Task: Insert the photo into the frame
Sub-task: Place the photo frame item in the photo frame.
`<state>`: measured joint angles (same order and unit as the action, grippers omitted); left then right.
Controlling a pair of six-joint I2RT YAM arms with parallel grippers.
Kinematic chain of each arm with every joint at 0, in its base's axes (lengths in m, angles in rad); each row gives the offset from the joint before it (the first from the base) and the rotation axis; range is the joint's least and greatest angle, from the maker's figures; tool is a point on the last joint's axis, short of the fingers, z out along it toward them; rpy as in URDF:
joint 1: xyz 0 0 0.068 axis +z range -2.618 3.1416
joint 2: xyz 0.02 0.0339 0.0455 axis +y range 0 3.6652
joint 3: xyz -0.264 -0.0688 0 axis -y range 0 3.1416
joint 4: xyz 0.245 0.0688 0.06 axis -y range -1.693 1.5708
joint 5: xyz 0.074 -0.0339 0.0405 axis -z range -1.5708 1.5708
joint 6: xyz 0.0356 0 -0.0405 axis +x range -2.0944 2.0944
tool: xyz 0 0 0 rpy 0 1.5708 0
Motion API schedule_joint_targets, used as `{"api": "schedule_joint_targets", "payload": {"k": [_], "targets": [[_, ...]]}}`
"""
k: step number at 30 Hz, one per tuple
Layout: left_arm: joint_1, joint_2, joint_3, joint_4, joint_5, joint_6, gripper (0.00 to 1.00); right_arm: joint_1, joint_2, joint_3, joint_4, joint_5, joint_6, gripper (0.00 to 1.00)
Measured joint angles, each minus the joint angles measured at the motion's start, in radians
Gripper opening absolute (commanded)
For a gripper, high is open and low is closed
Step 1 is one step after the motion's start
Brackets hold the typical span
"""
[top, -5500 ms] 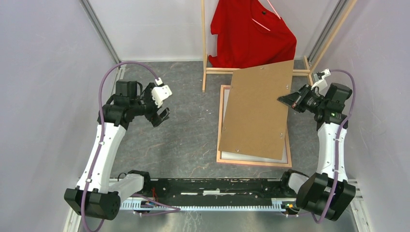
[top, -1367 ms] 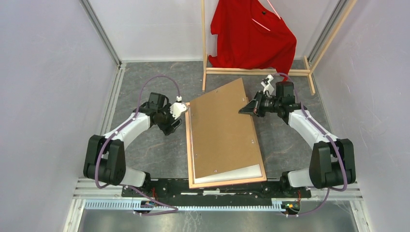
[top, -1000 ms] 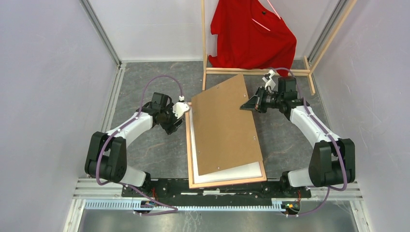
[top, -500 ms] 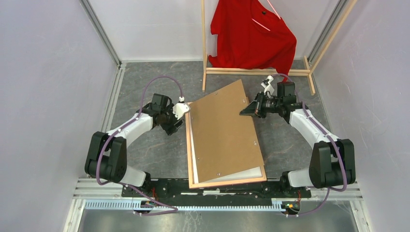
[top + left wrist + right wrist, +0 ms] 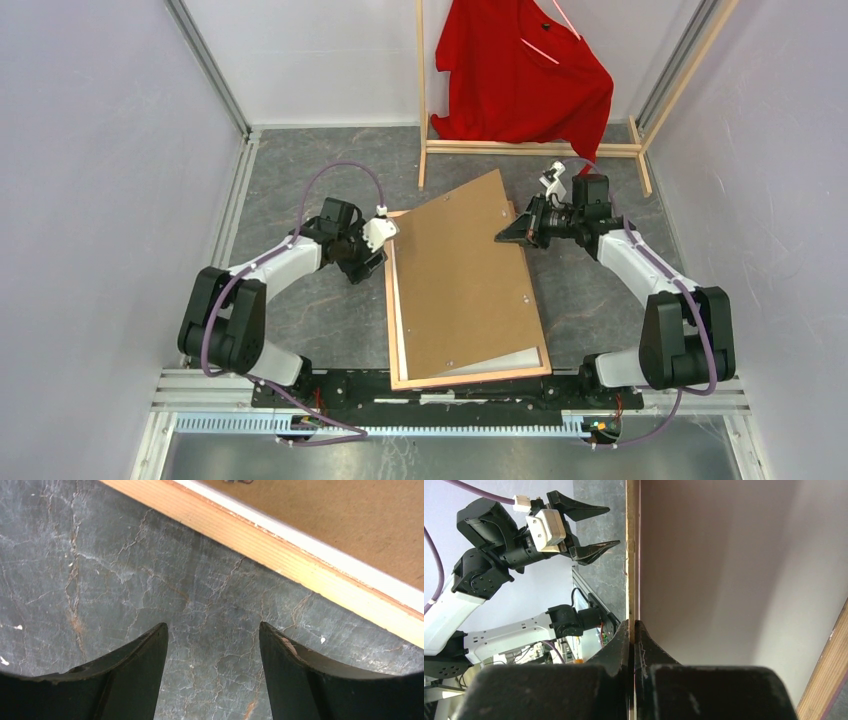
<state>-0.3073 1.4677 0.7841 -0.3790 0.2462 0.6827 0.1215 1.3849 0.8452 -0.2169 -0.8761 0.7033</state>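
The frame [image 5: 470, 381] lies face down on the grey floor, light wood back up. The photo [image 5: 505, 360] lies in it, and much of its white back shows under the board. A brown backing board [image 5: 460, 280] is held tilted over both, its right edge raised. My right gripper [image 5: 503, 238] is shut on the board's right edge, with the jaws pinching the thin edge in the right wrist view [image 5: 634, 625]. My left gripper [image 5: 372, 262] is open and empty just left of the frame's far left corner. In the left wrist view [image 5: 213, 630] it hovers over bare floor beside the frame's rail [image 5: 280, 555].
A wooden clothes rack [image 5: 520, 148] with a red shirt [image 5: 520, 75] stands at the back, just beyond the board. Pale walls close in on the left and right. The arm bases and a metal rail [image 5: 430, 400] run along the near edge.
Since 5.5 s ago the frame and board have moved from the right to the centre. In the last second the board shifted a little towards the near edge. My left gripper edged nearer.
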Motion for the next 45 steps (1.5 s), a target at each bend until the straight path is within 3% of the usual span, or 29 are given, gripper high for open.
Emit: {"api": "schedule_joint_targets", "payload": {"k": [14, 27, 28, 30, 35, 45], "targets": [[-0.055, 0.059, 0.000, 0.041, 0.000, -0.018, 0.74, 0.004, 0.009, -0.051, 0.106, -0.007, 0.095, 0.00], [-0.060, 0.061, 0.000, 0.052, 0.000, -0.032, 0.73, 0.012, 0.010, -0.087, 0.128, 0.002, 0.077, 0.00], [-0.060, 0.061, 0.000, 0.053, 0.001, -0.033, 0.73, 0.012, 0.010, -0.087, 0.125, 0.003, 0.074, 0.02], [-0.060, 0.062, 0.000, 0.053, 0.002, -0.039, 0.73, 0.013, 0.010, -0.087, 0.121, 0.005, 0.061, 0.28], [-0.060, 0.069, 0.010, 0.048, 0.023, -0.053, 0.74, 0.016, 0.011, -0.082, 0.045, 0.058, -0.010, 0.52], [-0.060, 0.070, 0.029, 0.025, 0.043, -0.067, 0.74, 0.069, 0.033, -0.035, -0.100, 0.212, -0.132, 0.70]]}}
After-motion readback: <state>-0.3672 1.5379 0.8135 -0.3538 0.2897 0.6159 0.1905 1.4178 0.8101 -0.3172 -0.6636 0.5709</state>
